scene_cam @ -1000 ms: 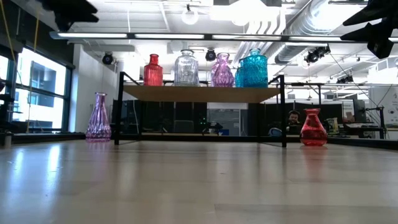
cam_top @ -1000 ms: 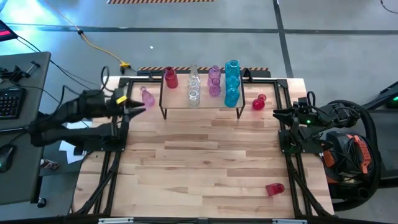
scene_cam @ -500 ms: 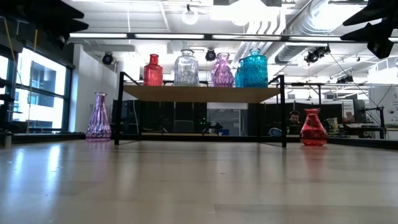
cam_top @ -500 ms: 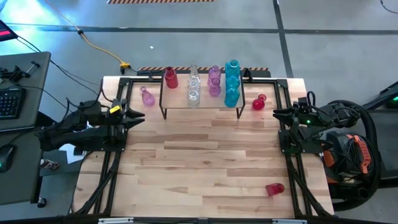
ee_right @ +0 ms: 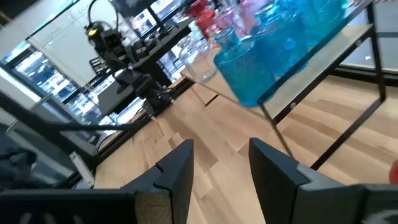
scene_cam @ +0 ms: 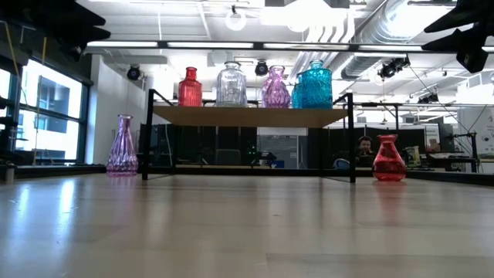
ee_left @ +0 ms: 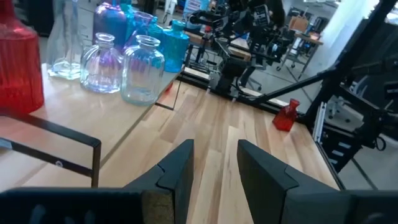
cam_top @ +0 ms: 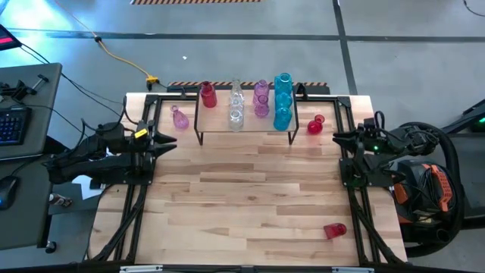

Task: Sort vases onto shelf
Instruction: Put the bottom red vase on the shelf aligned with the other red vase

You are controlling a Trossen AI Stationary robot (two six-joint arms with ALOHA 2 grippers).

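The shelf (cam_top: 216, 120) stands at the table's far edge on thin black legs. On its top stand a red vase (cam_top: 208, 95), clear vases (cam_top: 236, 106), purple vases (cam_top: 261, 98) and teal vases (cam_top: 283, 102). A pink vase (cam_top: 179, 118) stands upright on the table left of the shelf, and a red vase (cam_top: 316, 124) stands to its right. Another red vase (cam_top: 334, 229) stands upright near the right front corner. My left gripper (cam_top: 168, 138) is open and empty at the left edge, near the pink vase. My right gripper (cam_top: 337, 137) is open and empty at the right edge.
Black frame rails (cam_top: 140, 189) run along the table's left and right sides under both arms. A desk with a keyboard (cam_top: 11, 121) stands beyond the left edge. The broad plank surface (cam_top: 242, 189) lies in front of the shelf.
My left gripper has drawn back from beside the pink vase toward the table's near edge and has sunk lower, then held still. Its fingers stay open. No vase has moved.
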